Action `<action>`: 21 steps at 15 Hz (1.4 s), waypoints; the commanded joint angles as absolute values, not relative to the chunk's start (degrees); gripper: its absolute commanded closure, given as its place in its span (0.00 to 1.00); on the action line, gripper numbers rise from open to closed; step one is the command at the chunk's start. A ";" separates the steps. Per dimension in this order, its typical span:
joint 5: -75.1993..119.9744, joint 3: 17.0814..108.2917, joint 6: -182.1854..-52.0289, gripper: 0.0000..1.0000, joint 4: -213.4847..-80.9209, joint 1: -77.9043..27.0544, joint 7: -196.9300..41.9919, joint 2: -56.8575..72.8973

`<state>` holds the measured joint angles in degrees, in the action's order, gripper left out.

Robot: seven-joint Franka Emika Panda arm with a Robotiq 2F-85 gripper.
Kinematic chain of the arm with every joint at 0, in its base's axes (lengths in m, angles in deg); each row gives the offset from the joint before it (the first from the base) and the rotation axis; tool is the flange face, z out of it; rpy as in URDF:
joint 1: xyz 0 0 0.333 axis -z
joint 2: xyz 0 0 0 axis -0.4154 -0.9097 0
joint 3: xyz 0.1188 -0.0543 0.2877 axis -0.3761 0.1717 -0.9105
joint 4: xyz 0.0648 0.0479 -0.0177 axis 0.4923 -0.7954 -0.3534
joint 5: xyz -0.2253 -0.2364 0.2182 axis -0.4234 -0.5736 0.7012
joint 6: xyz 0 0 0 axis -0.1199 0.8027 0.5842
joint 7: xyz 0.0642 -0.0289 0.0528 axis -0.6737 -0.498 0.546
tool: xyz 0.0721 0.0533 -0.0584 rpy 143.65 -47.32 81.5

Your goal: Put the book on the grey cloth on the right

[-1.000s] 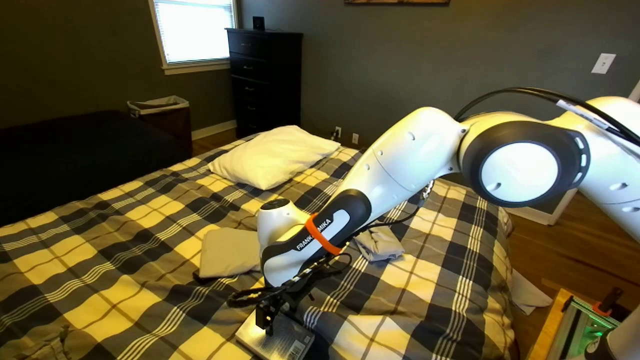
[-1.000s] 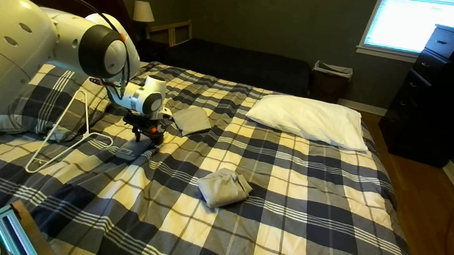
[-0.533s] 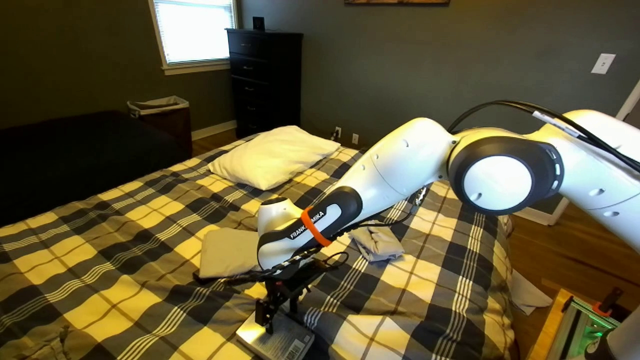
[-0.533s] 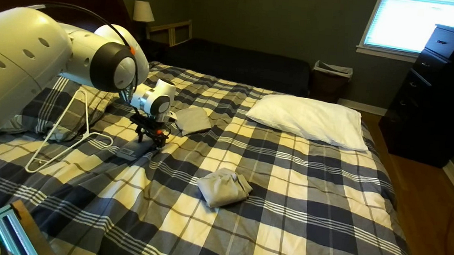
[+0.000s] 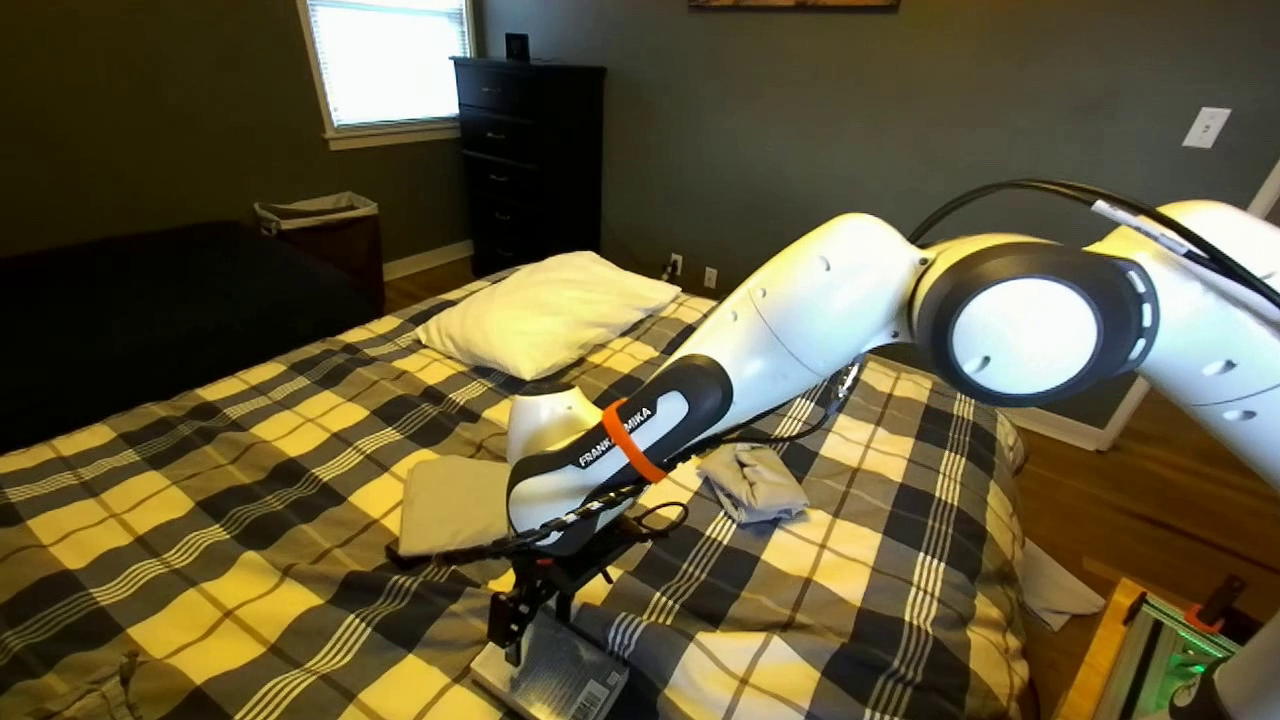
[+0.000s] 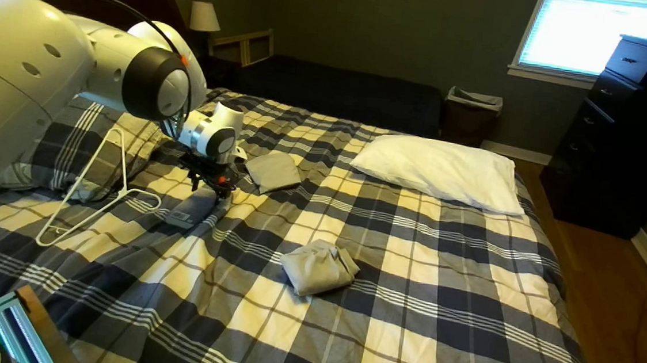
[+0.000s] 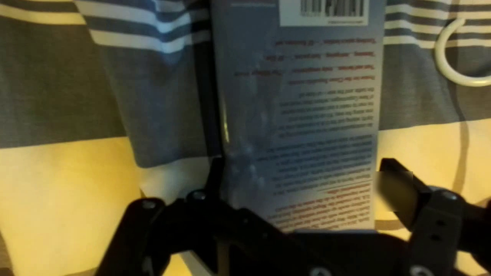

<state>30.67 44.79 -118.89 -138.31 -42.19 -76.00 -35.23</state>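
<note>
Book (image 7: 303,115): one end was cut off in the wrist view, the other partly hidden by the gripper (image 7: 303,168); print blurred. It lay below the gripper, on the bed (image 6: 433,328), within the span of jaws that stood apart; contact could not be made out. Grey cloth (image 6: 319,268): lumpy, well apart from the gripper. Hanger (image 6: 122,192): near the gripper.
</note>
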 commanded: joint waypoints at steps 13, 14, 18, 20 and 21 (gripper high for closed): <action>34.21 39.46 -125.63 0.00 -152.70 -32.74 -64.31 -28.08; 34.69 38.77 -125.06 0.00 -152.65 -32.11 -63.28 -28.37; 34.71 38.69 -123.60 0.00 -153.96 -33.29 -63.95 -27.84; 34.72 38.34 -123.69 0.00 -154.15 -33.72 -63.97 -28.03; 34.20 39.08 -124.46 0.00 -153.88 -34.85 -65.00 -28.36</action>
<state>33.62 38.72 -124.49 -153.42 -33.64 -64.56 -28.21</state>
